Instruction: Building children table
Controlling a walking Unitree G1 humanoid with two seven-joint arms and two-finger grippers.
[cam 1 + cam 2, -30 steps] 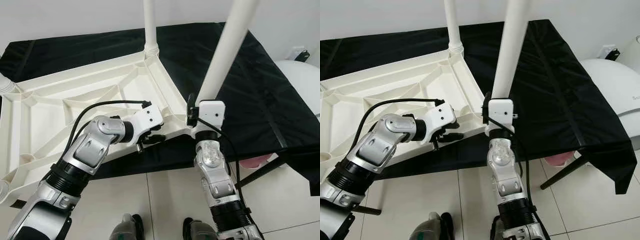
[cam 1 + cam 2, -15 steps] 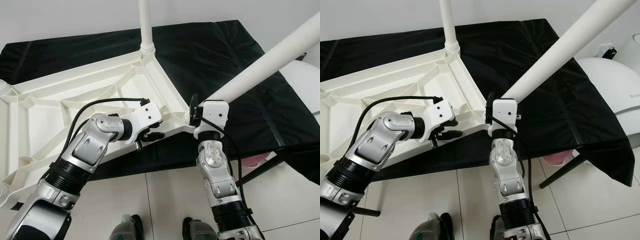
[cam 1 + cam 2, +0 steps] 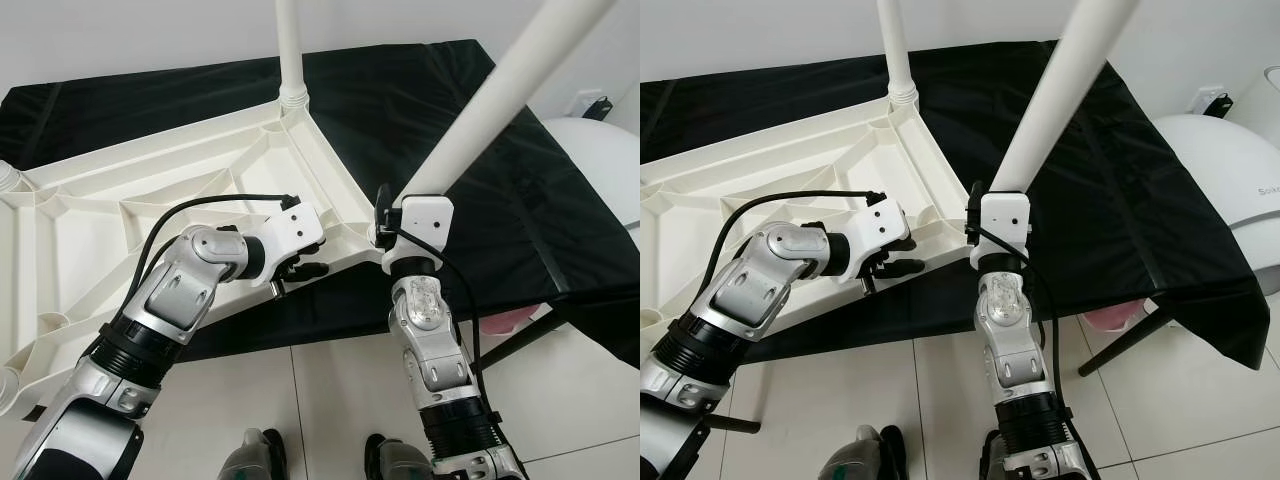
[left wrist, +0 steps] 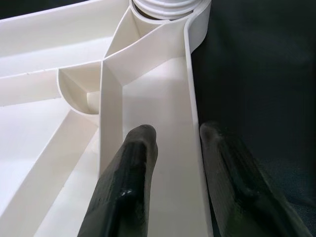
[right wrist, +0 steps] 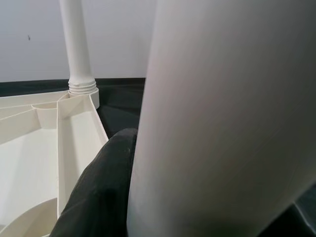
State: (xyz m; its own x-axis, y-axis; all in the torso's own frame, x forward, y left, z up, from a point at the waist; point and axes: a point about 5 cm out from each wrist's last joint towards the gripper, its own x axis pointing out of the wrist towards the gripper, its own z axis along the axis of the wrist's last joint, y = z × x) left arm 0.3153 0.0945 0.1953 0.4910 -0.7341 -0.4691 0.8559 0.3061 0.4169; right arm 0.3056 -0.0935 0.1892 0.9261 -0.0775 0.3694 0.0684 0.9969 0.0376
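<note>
A white plastic tabletop [image 3: 120, 190] lies upside down on a black cloth. One white leg [image 3: 289, 45] stands in its far corner. My right gripper [image 3: 384, 214] is shut on a second white leg [image 3: 490, 100] just above the near right corner socket [image 4: 165, 6]. This leg leans up and to the right. In the right wrist view the leg [image 5: 222, 118] is beside one black finger [image 5: 98, 187]. My left gripper [image 4: 175, 133] is open astride the tabletop's near rim [image 4: 193, 123], one finger inside the channel and one outside, a short way left of that corner.
The black cloth [image 3: 500, 220] covers a table whose front edge runs just in front of me. A white rounded object [image 3: 600, 160] stands at the right. A pink thing [image 3: 505, 322] sits under the table by a dark strut. Tiled floor [image 3: 300, 400] lies below.
The leg in my right gripper swung far over to the right half a second ago and now stands steeper again. My left gripper stays on the rim.
</note>
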